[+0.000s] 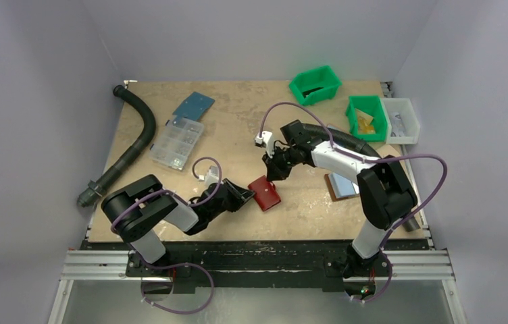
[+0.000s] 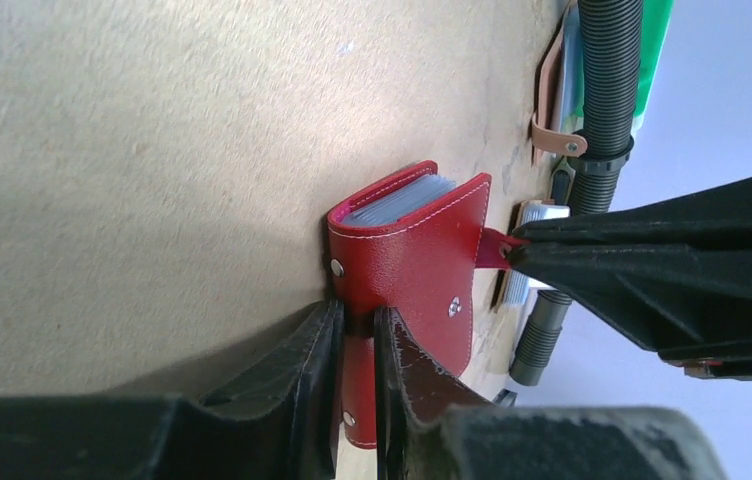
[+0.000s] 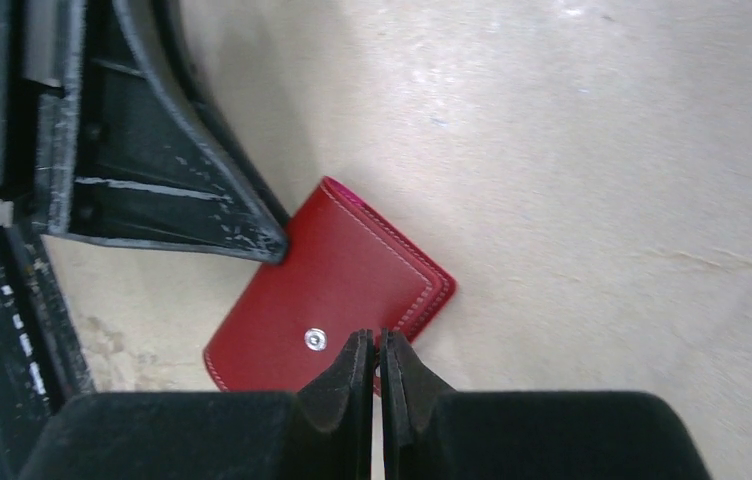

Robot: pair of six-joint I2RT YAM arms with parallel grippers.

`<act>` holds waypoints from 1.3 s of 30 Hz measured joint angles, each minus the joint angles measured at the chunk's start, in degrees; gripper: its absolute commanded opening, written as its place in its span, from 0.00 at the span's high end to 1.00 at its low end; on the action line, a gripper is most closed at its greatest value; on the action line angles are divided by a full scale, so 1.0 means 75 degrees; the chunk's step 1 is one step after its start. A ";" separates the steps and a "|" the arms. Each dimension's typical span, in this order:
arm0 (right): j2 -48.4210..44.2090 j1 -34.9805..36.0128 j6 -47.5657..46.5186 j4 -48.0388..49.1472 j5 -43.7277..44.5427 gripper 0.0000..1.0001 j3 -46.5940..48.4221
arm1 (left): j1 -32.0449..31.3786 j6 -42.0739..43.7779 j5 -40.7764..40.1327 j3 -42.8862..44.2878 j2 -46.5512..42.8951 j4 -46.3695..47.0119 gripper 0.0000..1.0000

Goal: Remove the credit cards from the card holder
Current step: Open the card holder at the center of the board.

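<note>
The dark red card holder (image 1: 265, 193) lies folded shut on the table between both arms. My left gripper (image 2: 357, 320) is shut on its near edge, one finger on each side of the cover (image 2: 407, 262). Pale blue-grey pocket edges (image 2: 397, 200) show at the holder's far open end; I cannot tell the credit cards apart from them. My right gripper (image 3: 380, 345) reaches down from the right and is shut on the small bright red tab (image 2: 495, 250) at the holder's (image 3: 337, 285) edge. In the top view the two grippers (image 1: 244, 196) (image 1: 276, 173) meet at the holder.
A clear compartment box (image 1: 178, 142) and a blue sheet (image 1: 194, 104) lie at the back left beside a black corrugated hose (image 1: 133, 145). Two green bins (image 1: 315, 84) (image 1: 366, 116) and a white bin (image 1: 400, 120) stand at the back right. A pale blue item with a brown edge (image 1: 342, 185) lies under the right arm.
</note>
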 measured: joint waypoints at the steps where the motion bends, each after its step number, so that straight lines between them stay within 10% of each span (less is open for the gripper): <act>1: -0.0015 -0.0029 0.0038 0.0041 0.0134 1.00 0.0000 | 0.0020 0.0108 0.0003 0.0026 -0.0012 -0.0029 0.84; 7: -0.0076 -0.0163 0.0184 0.0239 0.0612 1.00 -0.0003 | 0.0134 0.1014 -0.0224 0.0090 -0.0682 -0.0892 0.76; 18: -0.0108 -0.0469 0.0230 0.0233 -0.0297 1.00 -0.0006 | 0.0134 0.3267 -0.0341 0.0119 -0.4045 -0.3331 0.17; 39: -0.0810 -0.0691 0.0425 0.0099 -0.2465 1.00 -0.0006 | 0.0134 0.3491 0.0912 -0.0539 -0.4826 -0.2920 0.14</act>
